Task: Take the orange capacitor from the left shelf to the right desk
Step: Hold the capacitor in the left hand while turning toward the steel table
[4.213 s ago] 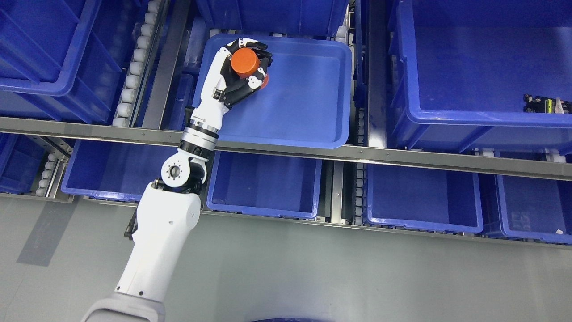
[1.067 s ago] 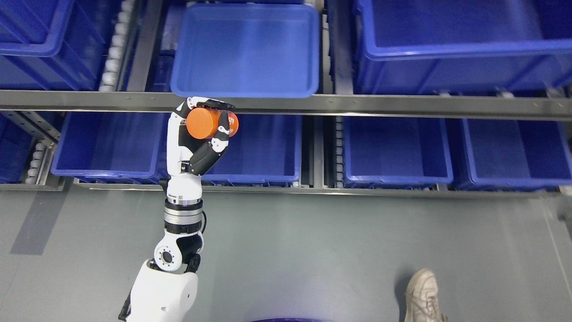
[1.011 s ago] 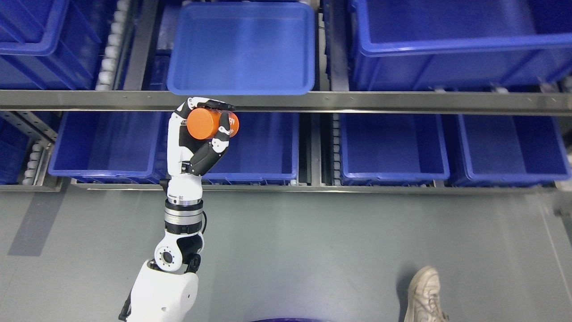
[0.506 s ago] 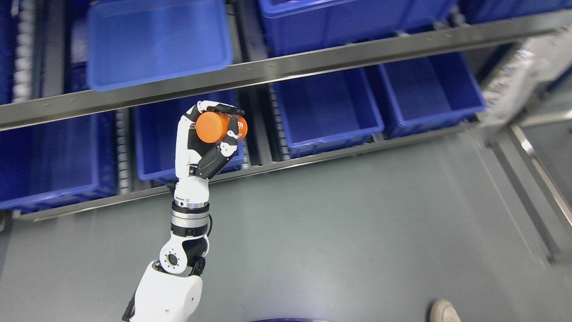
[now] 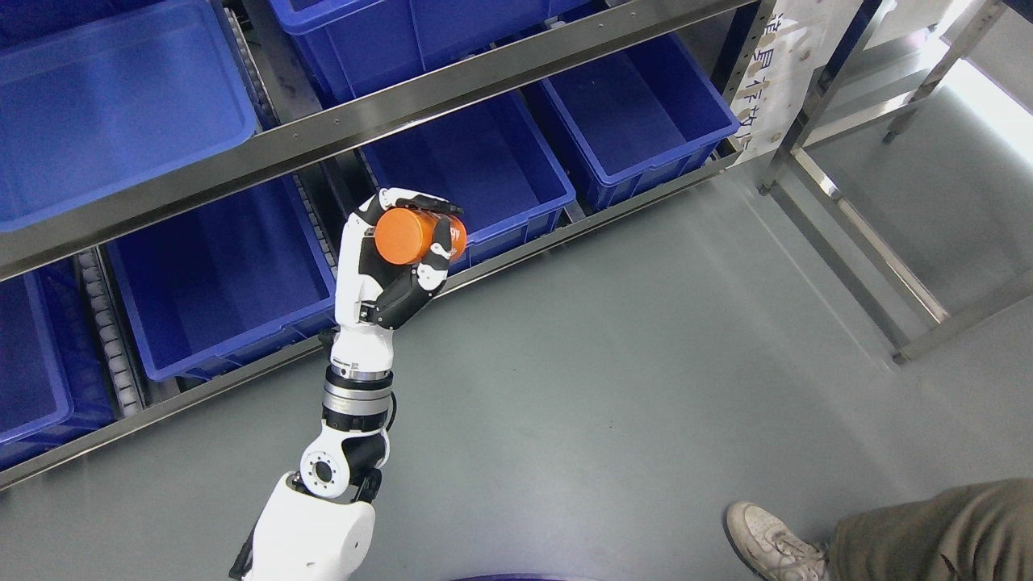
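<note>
The grey floor [image 5: 613, 403] fills the lower and right parts of the head view. Above it, from the left edge to past the middle of the top edge, runs the shelf [image 5: 387, 121], a steel rack seen from above and set at a slant, its long steel rail rising from lower left to upper right. On the shelf's upper level, behind the rail, sits a shallow blue tray [image 5: 105, 97] at the far left and a deeper blue bin [image 5: 379, 40] to the tray's right. Under the rail, on the shelf's lower level, stand four blue bins in a row: one cut off by the left edge [image 5: 32, 355], a second [image 5: 210, 282] to its right, a third [image 5: 468, 165] further right, and a fourth [image 5: 637, 113] nearest the shelf's right end. A white sign with dark print [image 5: 779, 64] hangs at the shelf's right end post. Just right of the shelf stands a bare steel frame [image 5: 855, 234], its legs on the floor.

The white left arm [image 5: 355, 387] rises from the bottom edge, in front of the shelf's lower level. The left robot hand [image 5: 395, 258] is curled tight around the orange capacitor [image 5: 407, 236], which lies on its side in the fingers, a round end facing the camera. The capacitor is held in the air in front of the shelf, over the front rim of the third bin, touching nothing but the hand.

A person's trouser leg [image 5: 936, 528] and pale shoe [image 5: 771, 537] show at the lower right corner, well apart from the shelf.
</note>
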{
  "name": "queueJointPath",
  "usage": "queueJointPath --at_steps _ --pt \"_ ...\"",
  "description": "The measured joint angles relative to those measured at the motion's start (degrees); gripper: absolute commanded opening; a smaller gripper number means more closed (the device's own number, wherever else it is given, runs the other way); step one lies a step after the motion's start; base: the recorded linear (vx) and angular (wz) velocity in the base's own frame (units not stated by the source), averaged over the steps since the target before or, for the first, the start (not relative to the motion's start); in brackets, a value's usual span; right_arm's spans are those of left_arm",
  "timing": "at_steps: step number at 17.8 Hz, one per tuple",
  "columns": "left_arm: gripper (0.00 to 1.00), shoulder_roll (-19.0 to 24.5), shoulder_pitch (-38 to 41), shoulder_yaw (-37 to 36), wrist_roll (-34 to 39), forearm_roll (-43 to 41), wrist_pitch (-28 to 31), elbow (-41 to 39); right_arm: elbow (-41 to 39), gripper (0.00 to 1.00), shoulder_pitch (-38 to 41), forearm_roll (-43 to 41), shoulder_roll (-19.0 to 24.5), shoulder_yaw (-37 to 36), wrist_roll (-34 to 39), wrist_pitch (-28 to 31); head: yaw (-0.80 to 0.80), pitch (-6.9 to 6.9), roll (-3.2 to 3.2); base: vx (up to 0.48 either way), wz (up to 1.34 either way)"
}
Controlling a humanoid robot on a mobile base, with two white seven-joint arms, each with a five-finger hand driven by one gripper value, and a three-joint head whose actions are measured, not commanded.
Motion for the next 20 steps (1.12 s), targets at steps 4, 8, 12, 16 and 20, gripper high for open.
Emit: queueJointPath --at_steps 4,8,12,16,20 --pt "0.02 0.00 -0.17 -0.73 0.00 -0.03 0.42 0.02 0.00 1.00 -0.01 0.00 0.00 0.00 0.00 -0.12 0.00 0.00 0.00 0.064 -0.10" --pt "0.02 0.00 -0.39 -1.19 0.00 -0.23 0.47 0.03 0.00 1.00 0.00 0.00 0.00 0.00 0.00 -0.22 0.00 0.00 0.00 0.087 -0.40" --pt "0.02 0.00 -0.49 -1.96 0.00 -0.58 0.55 0.04 0.00 1.00 0.00 0.00 0.00 0.00 0.00 -0.24 0.00 0.00 0.00 0.134 -0.46" --pt "0.02 0.00 -0.64 -3.33 0.00 -1.56 0.75 0.06 0.00 1.00 0.01 0.00 0.00 0.00 0.00 -0.26 0.00 0.00 0.00 0.183 -0.42" --pt "0.02 0.00 -0.77 -4.56 -0.05 -2.26 0.94 0.08 0.00 1.00 0.01 0.00 0.00 0.00 0.00 -0.26 0.00 0.00 0.00 0.219 -0.32"
